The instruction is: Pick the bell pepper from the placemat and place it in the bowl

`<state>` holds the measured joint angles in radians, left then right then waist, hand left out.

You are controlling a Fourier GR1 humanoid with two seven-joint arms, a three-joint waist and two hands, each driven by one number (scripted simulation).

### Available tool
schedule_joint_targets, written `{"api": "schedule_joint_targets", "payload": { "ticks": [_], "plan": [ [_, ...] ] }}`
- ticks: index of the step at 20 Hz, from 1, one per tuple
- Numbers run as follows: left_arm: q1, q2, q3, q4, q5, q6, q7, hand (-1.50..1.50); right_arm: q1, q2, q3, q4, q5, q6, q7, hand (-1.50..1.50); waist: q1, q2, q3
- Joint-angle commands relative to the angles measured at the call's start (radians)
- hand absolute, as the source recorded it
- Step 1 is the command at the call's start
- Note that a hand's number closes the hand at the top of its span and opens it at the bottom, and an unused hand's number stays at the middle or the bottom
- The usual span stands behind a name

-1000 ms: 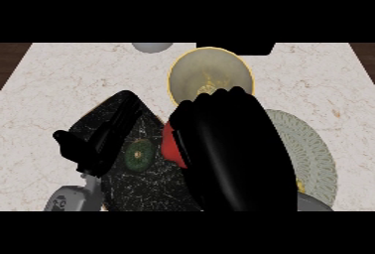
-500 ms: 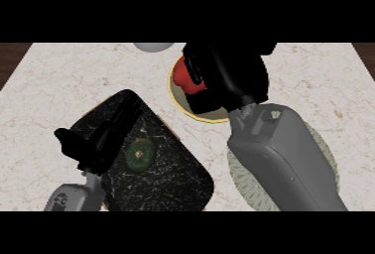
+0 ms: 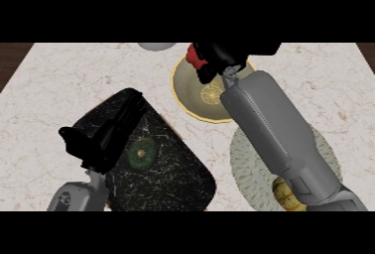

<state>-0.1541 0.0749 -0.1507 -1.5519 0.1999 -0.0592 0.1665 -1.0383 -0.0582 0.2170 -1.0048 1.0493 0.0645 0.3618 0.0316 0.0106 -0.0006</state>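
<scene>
bell pepper (image 3: 193,55) | right hand (image 3: 225,53) fingers curled round it | above bowl (image 3: 187,98) far rim

This is a kitchen. A pale, marble-veined counter (image 3: 66,89) carries tableware and food. A yellow bowl (image 3: 189,96) stands near its far edge. A dark speckled placemat (image 3: 176,178) lies nearer, with a round green vegetable (image 3: 142,153) on it. A pale patterned plate (image 3: 249,163) holds a yellow food item (image 3: 285,196). Dark wood (image 3: 9,54) borders the counter.
</scene>
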Motion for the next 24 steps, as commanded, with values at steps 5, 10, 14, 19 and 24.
{"api": "schedule_joint_targets", "payload": {
  "ticks": [5, 10, 14, 19, 24],
  "plan": [
    [-0.017, -0.022, -0.015, 0.029, -0.026, 0.005, -0.022, 0.00, -0.143, 0.050, -0.164, 0.424, -0.041, -0.134, -0.016, -1.50, 0.020, 0.009, 0.000],
    [0.026, -0.014, -0.022, 0.019, -0.027, -0.016, -0.040, 0.00, -0.123, 0.034, -0.272, 0.465, -0.161, -0.224, -0.221, -1.50, 0.014, 0.007, 0.001],
    [0.021, -0.017, -0.019, 0.036, -0.030, -0.013, -0.046, 0.00, -0.104, 0.057, -0.423, 0.364, -0.348, -0.297, -0.320, -1.50, 0.004, 0.008, 0.003],
    [0.009, -0.002, 0.026, 0.050, -0.003, -0.019, -0.044, 0.00, 0.014, 0.058, -0.474, 0.232, -0.583, -0.325, -0.574, -1.50, -0.020, -0.007, 0.003],
    [0.053, 0.009, 0.038, 0.024, -0.005, -0.005, -0.034, 0.00, 0.186, 0.058, -0.448, -0.012, -0.741, -0.151, -0.646, -1.50, -0.073, -0.031, 0.002]
  ]
}}
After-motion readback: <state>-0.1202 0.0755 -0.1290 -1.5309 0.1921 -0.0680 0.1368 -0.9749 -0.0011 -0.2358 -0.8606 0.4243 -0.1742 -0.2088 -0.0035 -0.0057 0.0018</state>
